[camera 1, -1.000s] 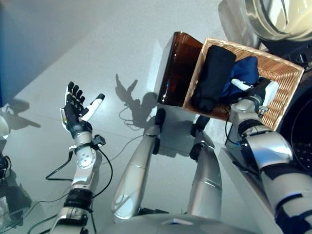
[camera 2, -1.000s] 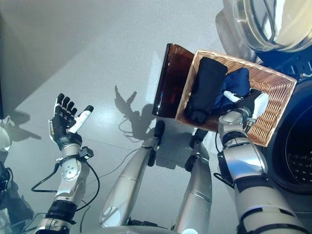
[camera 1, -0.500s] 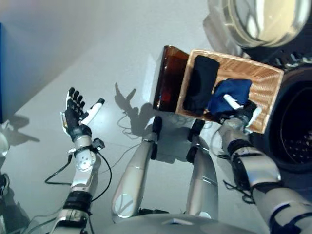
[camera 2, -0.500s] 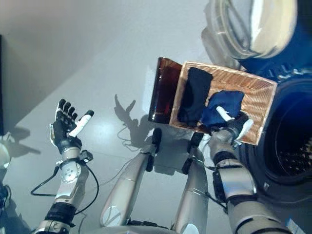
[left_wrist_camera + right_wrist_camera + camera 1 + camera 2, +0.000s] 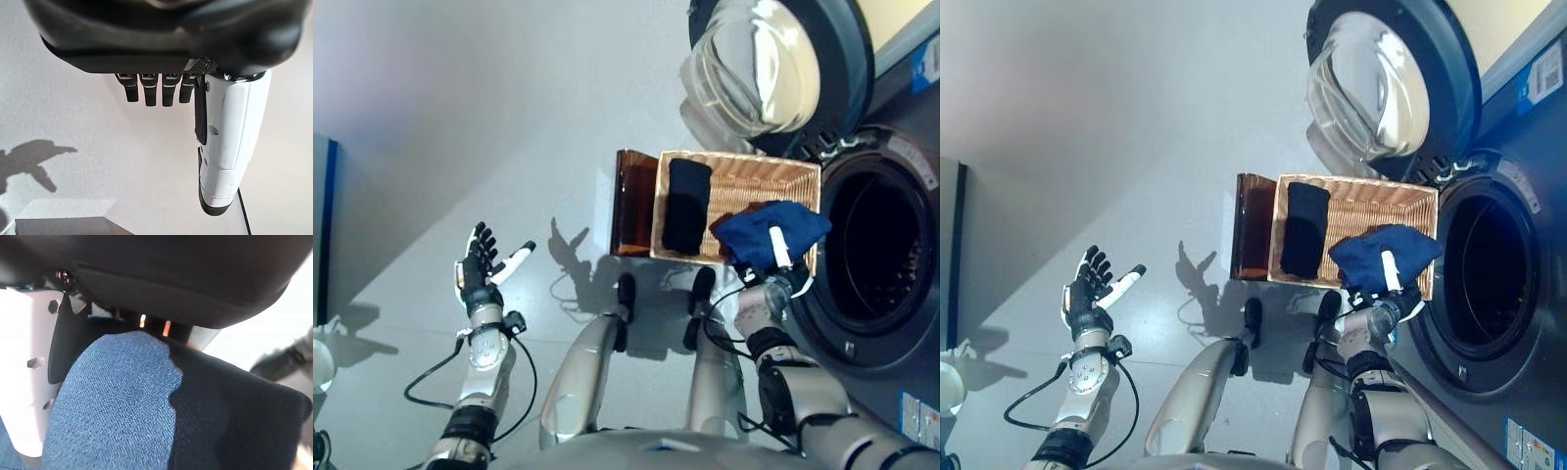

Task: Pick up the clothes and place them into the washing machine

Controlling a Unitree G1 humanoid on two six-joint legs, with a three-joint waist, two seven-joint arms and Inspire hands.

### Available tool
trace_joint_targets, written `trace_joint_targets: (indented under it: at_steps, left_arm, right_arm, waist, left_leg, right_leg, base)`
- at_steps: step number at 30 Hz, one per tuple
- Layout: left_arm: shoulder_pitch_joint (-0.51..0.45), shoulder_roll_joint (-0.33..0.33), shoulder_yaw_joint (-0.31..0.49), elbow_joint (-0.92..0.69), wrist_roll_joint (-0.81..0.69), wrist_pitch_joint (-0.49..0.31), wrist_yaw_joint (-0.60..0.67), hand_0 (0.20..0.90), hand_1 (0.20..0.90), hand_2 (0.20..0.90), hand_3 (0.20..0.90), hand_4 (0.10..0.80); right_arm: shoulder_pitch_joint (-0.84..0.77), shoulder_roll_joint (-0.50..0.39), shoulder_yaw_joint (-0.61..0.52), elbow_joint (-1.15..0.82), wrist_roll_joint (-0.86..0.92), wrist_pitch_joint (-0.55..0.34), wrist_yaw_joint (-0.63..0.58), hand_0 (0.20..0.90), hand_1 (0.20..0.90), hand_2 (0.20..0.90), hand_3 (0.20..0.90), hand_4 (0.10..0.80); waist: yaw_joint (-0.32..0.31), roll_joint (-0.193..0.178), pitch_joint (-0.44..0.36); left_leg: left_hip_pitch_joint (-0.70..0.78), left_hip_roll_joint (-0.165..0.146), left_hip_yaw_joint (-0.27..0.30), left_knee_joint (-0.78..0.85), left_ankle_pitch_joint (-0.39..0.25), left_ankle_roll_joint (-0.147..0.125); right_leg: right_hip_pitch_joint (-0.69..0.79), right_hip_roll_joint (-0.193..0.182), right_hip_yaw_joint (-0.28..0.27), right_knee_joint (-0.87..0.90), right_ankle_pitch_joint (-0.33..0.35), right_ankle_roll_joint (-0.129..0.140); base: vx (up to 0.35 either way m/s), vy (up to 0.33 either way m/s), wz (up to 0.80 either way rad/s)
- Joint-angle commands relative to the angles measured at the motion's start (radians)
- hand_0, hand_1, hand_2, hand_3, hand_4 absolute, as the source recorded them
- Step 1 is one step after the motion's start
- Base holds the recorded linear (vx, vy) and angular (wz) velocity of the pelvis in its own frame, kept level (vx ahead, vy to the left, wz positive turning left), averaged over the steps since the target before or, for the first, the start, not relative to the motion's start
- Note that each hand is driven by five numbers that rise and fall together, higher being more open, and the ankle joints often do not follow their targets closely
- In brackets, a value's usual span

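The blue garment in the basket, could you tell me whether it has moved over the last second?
Yes. The blue garment, pinched in the right hand, has risen out of the wicker basket and now drapes above its rim nearest the washing machine.

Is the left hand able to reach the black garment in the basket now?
Probably not: the left hand is open, far off to the robot's left, while the black garment lies in the basket ahead.

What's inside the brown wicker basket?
Inside the wicker basket lies a folded black garment. The right hand holds a blue cloth over one end, hiding what lies beneath.
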Motion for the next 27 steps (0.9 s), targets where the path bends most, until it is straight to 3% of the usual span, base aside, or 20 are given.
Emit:
trace_joint_targets:
  at_steps: [1, 6, 8, 18, 25, 26, 27]
  left_arm:
    - [0.055, 0.010, 0.007, -0.017, -0.023, -0.064, -0.013, 0.900, 0.900, 0.900, 0.900, 0.800]
    - [0.066, 0.005, -0.018, -0.012, -0.045, -0.069, -0.034, 0.900, 0.900, 0.900, 0.900, 0.800]
    - [0.078, 0.004, -0.038, -0.001, -0.051, -0.070, -0.043, 0.900, 0.900, 0.900, 0.900, 0.800]
    - [0.095, 0.013, -0.052, 0.014, -0.064, -0.085, -0.033, 0.900, 0.900, 0.900, 0.900, 0.800]
    - [0.098, 0.054, -0.042, 0.004, -0.044, -0.097, -0.020, 0.900, 0.900, 0.900, 0.900, 0.800]
    - [0.095, 0.049, -0.043, 0.003, -0.044, -0.097, -0.020, 0.900, 0.900, 0.900, 0.900, 0.800]
    - [0.103, 0.068, -0.035, -0.010, -0.036, -0.100, -0.014, 0.900, 0.900, 0.900, 0.900, 0.800]
  right_arm:
    - [0.031, -0.026, -0.025, -0.100, 0.111, -0.155, 0.092, 0.200, 0.200, 0.200, 0.200, 0.300]
    - [-0.019, -0.039, -0.096, -0.096, 0.165, -0.222, 0.083, 0.200, 0.200, 0.200, 0.200, 0.300]
    - [-0.054, -0.071, -0.159, -0.085, 0.157, -0.264, 0.029, 0.200, 0.200, 0.200, 0.200, 0.300]
    - [-0.136, -0.222, -0.233, -0.104, 0.010, -0.292, -0.172, 0.200, 0.200, 0.200, 0.200, 0.300]
    - [-0.260, -0.542, -0.254, -0.124, -0.191, -0.257, -0.372, 0.200, 0.200, 0.200, 0.200, 0.300]
    - [-0.269, -0.548, -0.249, -0.124, -0.205, -0.253, -0.388, 0.200, 0.200, 0.200, 0.200, 0.300]
    - [-0.316, -0.646, -0.210, -0.108, -0.249, -0.219, -0.413, 0.200, 0.200, 0.200, 0.200, 0.300]
  waist:
    - [0.003, 0.079, -0.092]
    - [0.015, 0.120, -0.106]
    - [0.019, 0.152, -0.119]
    - [0.030, 0.213, -0.138]
    - [0.036, 0.238, -0.152]
    - [0.038, 0.242, -0.150]
    - [0.044, 0.245, -0.155]
  left_leg:
    - [-0.032, -0.002, -0.055, -0.092, 0.042, -0.083]
    - [-0.029, -0.010, -0.055, -0.092, 0.040, -0.081]
    - [-0.031, -0.017, -0.057, -0.092, 0.038, -0.080]
    - [-0.037, -0.024, -0.043, -0.092, 0.033, -0.077]
    - [-0.040, -0.025, -0.033, -0.091, 0.032, -0.080]
    - [-0.042, -0.024, -0.032, -0.091, 0.032, -0.080]
    - [-0.047, -0.024, -0.031, -0.089, 0.033, -0.082]
  right_leg:
    - [0.060, 0.008, -0.009, 0.082, -0.193, -0.011]
    - [0.060, 0.004, -0.004, 0.090, -0.203, -0.011]
    - [0.055, 0.002, 0.004, 0.097, -0.211, -0.010]
    - [0.027, -0.004, 0.035, 0.122, -0.220, -0.010]
    - [0.008, -0.004, 0.055, 0.137, -0.229, -0.011]
    - [0.004, -0.004, 0.057, 0.139, -0.229, -0.010]
    - [-0.005, -0.005, 0.062, 0.144, -0.229, -0.010]
  base:
    - [0.004, 0.030, -0.11]
    - [-0.003, 0.027, 0.02]
    - [0.008, 0.055, -0.01]
    - [0.006, 0.036, -0.02]
    - [0.001, 0.001, -0.06]
    - [-0.021, 0.009, -0.11]
    - [-0.022, 0.012, -0.12]
